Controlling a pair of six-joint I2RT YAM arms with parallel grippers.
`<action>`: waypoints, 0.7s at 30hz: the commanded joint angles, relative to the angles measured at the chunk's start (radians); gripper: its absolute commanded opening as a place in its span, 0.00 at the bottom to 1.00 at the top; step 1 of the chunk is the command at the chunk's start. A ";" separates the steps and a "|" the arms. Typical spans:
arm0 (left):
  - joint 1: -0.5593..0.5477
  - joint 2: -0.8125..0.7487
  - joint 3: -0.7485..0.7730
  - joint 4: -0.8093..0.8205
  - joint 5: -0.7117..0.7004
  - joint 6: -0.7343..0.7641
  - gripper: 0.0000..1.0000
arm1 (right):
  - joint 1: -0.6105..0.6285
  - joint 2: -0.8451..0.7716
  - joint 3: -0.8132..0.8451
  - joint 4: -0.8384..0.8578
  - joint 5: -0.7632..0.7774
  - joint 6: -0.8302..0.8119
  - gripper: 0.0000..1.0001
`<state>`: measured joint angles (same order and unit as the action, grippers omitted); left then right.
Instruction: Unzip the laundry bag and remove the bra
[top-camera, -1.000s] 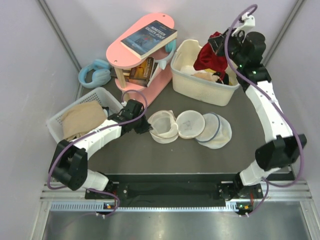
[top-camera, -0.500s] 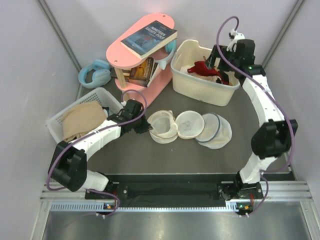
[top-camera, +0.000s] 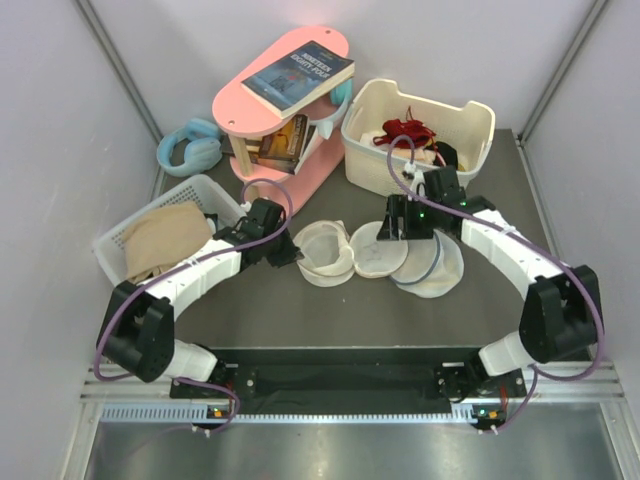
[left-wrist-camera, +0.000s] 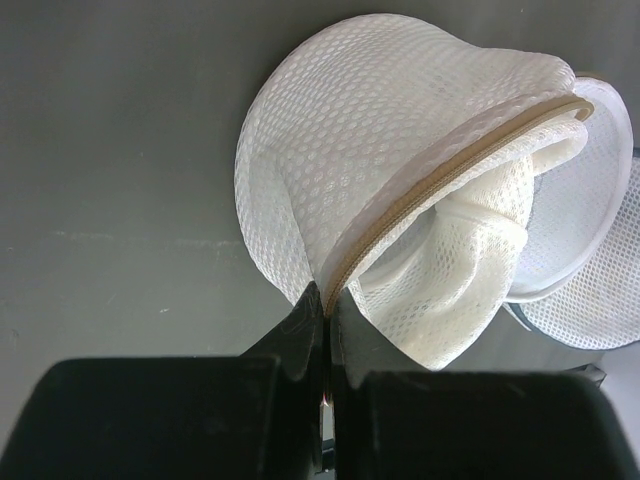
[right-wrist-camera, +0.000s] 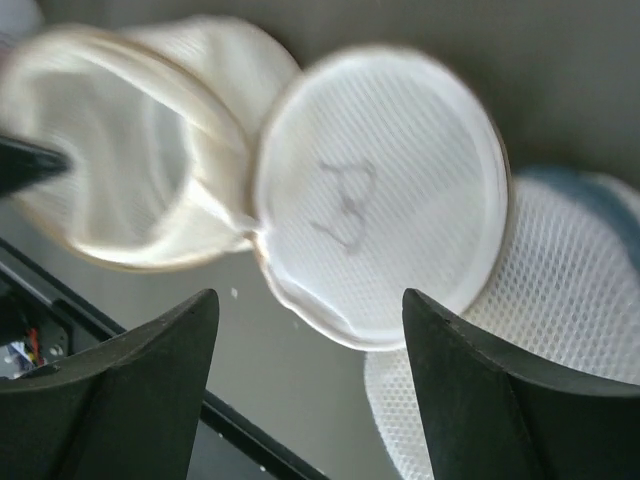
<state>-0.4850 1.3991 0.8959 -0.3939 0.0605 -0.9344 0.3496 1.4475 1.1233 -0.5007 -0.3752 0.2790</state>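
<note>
The laundry bag (top-camera: 340, 254) lies unzipped on the dark table, its two cream halves spread apart. The half with the black bra drawing (right-wrist-camera: 380, 190) faces up, and the hollow half (right-wrist-camera: 120, 190) lies beside it. My left gripper (left-wrist-camera: 327, 300) is shut on the bag's tan zip edge (left-wrist-camera: 440, 170) at the hollow half's near rim. My right gripper (right-wrist-camera: 310, 295) hangs open and empty over the drawn half. In the top view it (top-camera: 393, 230) is at that half's far edge. The dark red bra (top-camera: 405, 129) lies in the cream basket (top-camera: 470, 112).
A second white mesh bag (top-camera: 432, 264) overlaps the drawn half on its right. A pink shelf with a book (top-camera: 298, 72) and blue headphones (top-camera: 188, 146) stand at the back. A white basket with beige cloth (top-camera: 165, 236) sits by my left arm.
My right gripper opened and let the bra drop into the cream basket. It then swung down and forward to hover over the bag. The left gripper has not moved.
</note>
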 joint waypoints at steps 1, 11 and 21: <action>0.005 -0.003 0.026 0.004 0.002 0.014 0.00 | -0.014 0.048 -0.052 -0.032 0.024 0.037 0.72; 0.006 -0.032 0.002 -0.005 -0.016 0.014 0.00 | -0.020 0.143 0.001 -0.079 0.166 0.039 0.69; 0.005 -0.032 -0.012 -0.006 -0.022 0.016 0.00 | -0.020 0.103 0.003 -0.102 0.239 0.034 0.71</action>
<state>-0.4850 1.3983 0.8936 -0.3981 0.0574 -0.9344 0.3370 1.5902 1.0962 -0.6022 -0.1822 0.3153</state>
